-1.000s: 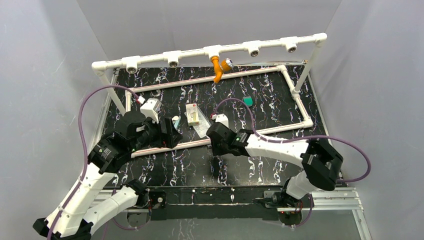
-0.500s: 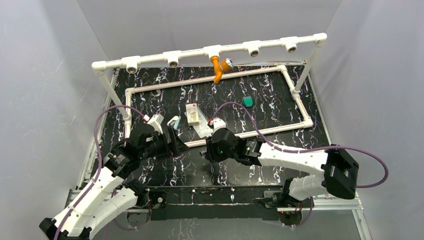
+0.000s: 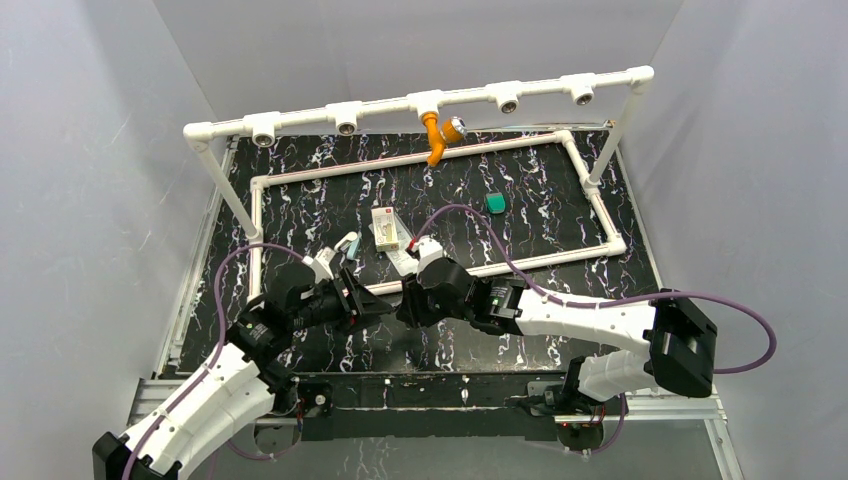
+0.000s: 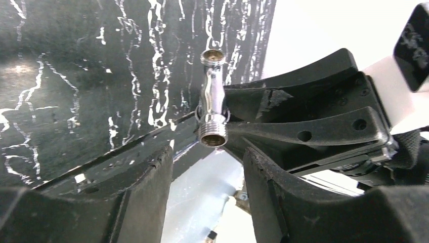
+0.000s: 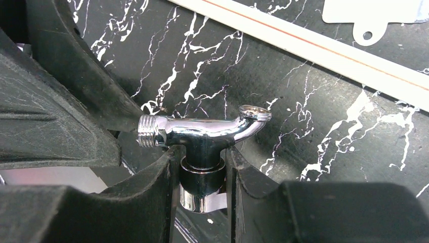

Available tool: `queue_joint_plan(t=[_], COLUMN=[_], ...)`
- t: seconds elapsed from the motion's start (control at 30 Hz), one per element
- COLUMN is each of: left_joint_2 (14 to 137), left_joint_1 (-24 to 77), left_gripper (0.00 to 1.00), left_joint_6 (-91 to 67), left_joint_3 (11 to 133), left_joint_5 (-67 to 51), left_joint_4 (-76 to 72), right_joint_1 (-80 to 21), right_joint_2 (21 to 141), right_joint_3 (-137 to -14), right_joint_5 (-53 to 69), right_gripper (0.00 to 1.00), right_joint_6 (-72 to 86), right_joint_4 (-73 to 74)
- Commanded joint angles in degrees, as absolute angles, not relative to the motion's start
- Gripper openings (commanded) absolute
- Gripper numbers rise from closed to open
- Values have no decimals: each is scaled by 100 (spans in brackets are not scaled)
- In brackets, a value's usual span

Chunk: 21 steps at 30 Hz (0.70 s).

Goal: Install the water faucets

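Note:
A chrome faucet (image 5: 202, 130) lies level above the black mat, and my right gripper (image 5: 202, 169) is shut on its valve stem, spout to the right, threaded end to the left. In the left wrist view the same chrome faucet (image 4: 212, 98) points its threaded end at my left gripper (image 4: 207, 174). That gripper's jaws stand apart with nothing between them, the thread just beyond their tips. From above, the left gripper (image 3: 368, 298) and right gripper (image 3: 408, 305) meet nose to nose near the front. An orange faucet (image 3: 435, 135) hangs from the middle tee of the white pipe rail (image 3: 300, 119).
The rail's other tee sockets (image 3: 263, 135) face forward. A white pipe rectangle (image 3: 600, 215) lies on the mat. A green block (image 3: 495, 203) and flat packets (image 3: 385, 228) sit inside it. Purple cables loop beside both arms.
My left arm has swung toward the front and right, meeting the right gripper, and its jaws have narrowed. The right gripper has carried the chrome faucet a little left.

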<state>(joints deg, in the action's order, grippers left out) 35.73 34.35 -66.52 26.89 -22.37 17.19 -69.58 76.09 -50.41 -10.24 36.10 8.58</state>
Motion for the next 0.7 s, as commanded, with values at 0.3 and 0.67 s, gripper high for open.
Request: queue_joint_plan(t=[0.3,0.67], left_joint_2=[3392,3411], left_joint_1=[3436,3436], left_gripper=[44,29], left_joint_6=[-7475,-7549], left_joint_3=[2379,2288], left_joint_5=[-2541,-2609], left_joint_4=[894,783], right_joint_1=[-7110,-7121], right_joint_2=[7361,7363], right_joint_3=[-5152,-5159], right_joint_5=[-691,-756], right_gripper=[1,1], right_joint_6=[3564,3645], right_joint_4=[202,202])
